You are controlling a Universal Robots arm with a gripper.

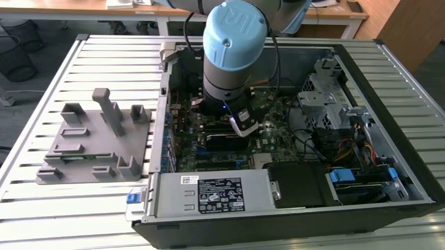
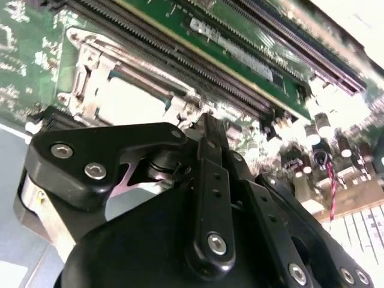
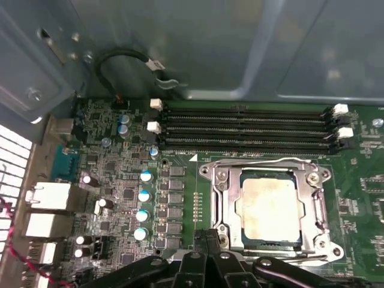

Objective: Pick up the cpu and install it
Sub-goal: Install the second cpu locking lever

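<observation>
The cpu [image 3: 267, 207], a pale silvery square, lies flat inside the open socket frame [image 3: 225, 198] on the green motherboard. In the second wrist view the cpu [image 2: 129, 99] shows as a whitish patch in the metal frame, just beyond my fingertips. My gripper [image 3: 207, 237] hovers beside the socket's edge with its black fingers [image 2: 207, 135] together, shut, and nothing shows between them. In the exterior view the arm [image 1: 233, 57] stands upright over the middle of the computer case.
Black memory slots [image 3: 246, 126] run along the far side of the socket. A grey fixture with upright posts [image 1: 90, 140] sits on the slatted table at the exterior view's left. The power supply [image 1: 215, 195] and drive cage [image 1: 326, 99] crowd the case.
</observation>
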